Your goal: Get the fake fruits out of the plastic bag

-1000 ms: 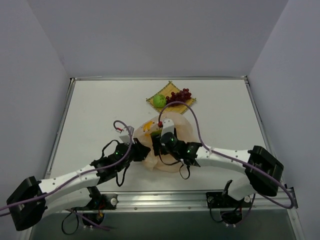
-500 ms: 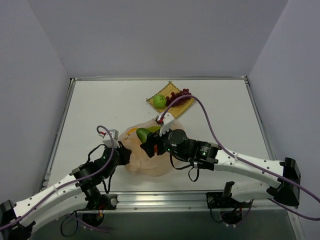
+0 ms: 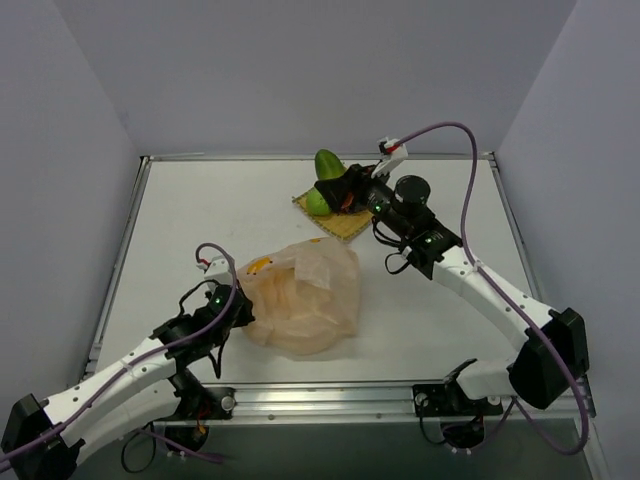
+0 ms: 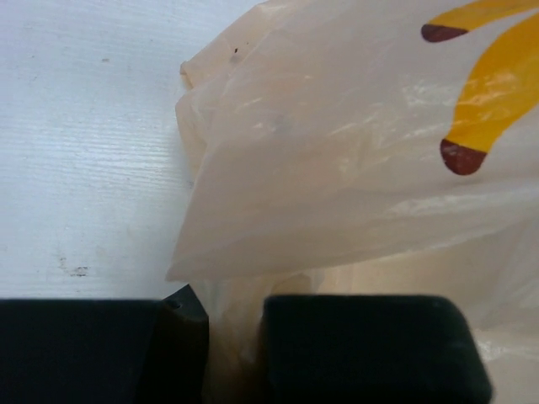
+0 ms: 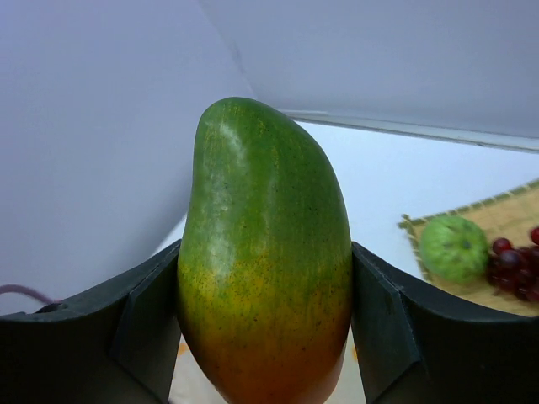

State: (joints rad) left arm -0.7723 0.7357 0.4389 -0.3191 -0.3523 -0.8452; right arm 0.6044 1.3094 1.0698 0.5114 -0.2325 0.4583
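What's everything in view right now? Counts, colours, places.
mango: 1, green fading to orange, held off the table near the mat
round green fruit: 1, green, on the mat beside the grape bunch
grape bunch: 1, dark red, on the mat, partly cut off in the right wrist view
mat: 1, yellow woven, far centre of the table
plastic bag: 1, translucent beige with yellow banana print, crumpled, near centre
table: 1, white
left gripper: 1, black, shut on the plastic bag's edge
right gripper: 1, black, shut on the mango
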